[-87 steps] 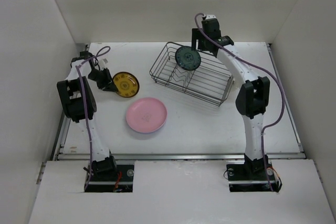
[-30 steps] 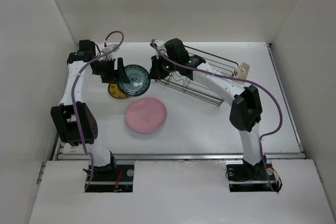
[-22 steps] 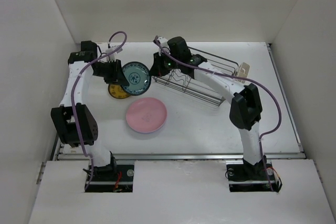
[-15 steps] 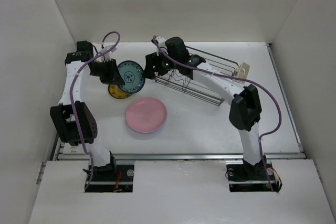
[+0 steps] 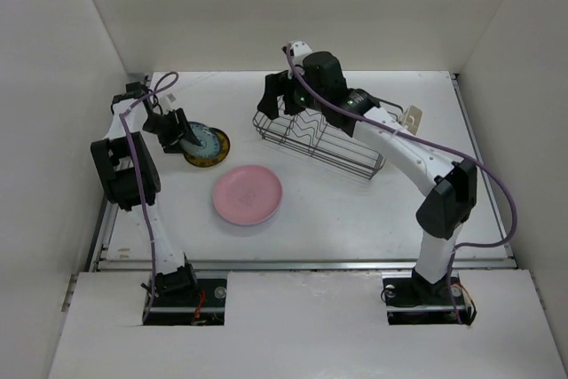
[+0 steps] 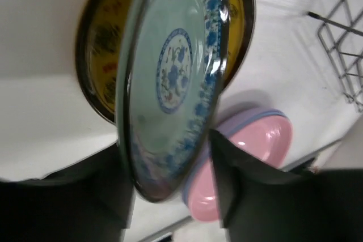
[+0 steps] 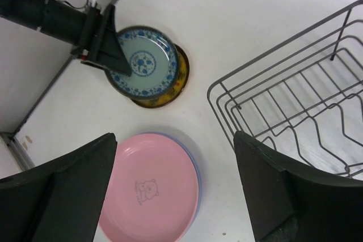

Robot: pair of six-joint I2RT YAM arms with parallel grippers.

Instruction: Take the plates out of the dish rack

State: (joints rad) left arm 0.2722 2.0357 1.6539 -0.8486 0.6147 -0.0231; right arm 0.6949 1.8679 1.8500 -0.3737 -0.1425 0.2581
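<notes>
While the left jaws open around its left rim, the teal-patterned plate [image 7: 142, 63] sits at the far left of the table [image 5: 355, 210]. It is slanted, with its patterned face up and its freed edge toward the left wall. It leans over the yellow plate [image 7: 170, 90], which lies flat on the table; whether the two touch cannot be told. Just right of them and nearer the arms, the pink plate [image 5: 248, 194] lies face up on the lavender plate [image 7: 196, 162], of which only a rim shows. That makes four plates, two small and two larger, all on the table beside the rack. The right jaws are spread wide with nothing between them, hanging over the left end of the one dish rack [image 5: 319, 135]. The rack's long axis runs from far left to near right. One cream cup [image 5: 413, 117] is clipped at its right end.
</notes>
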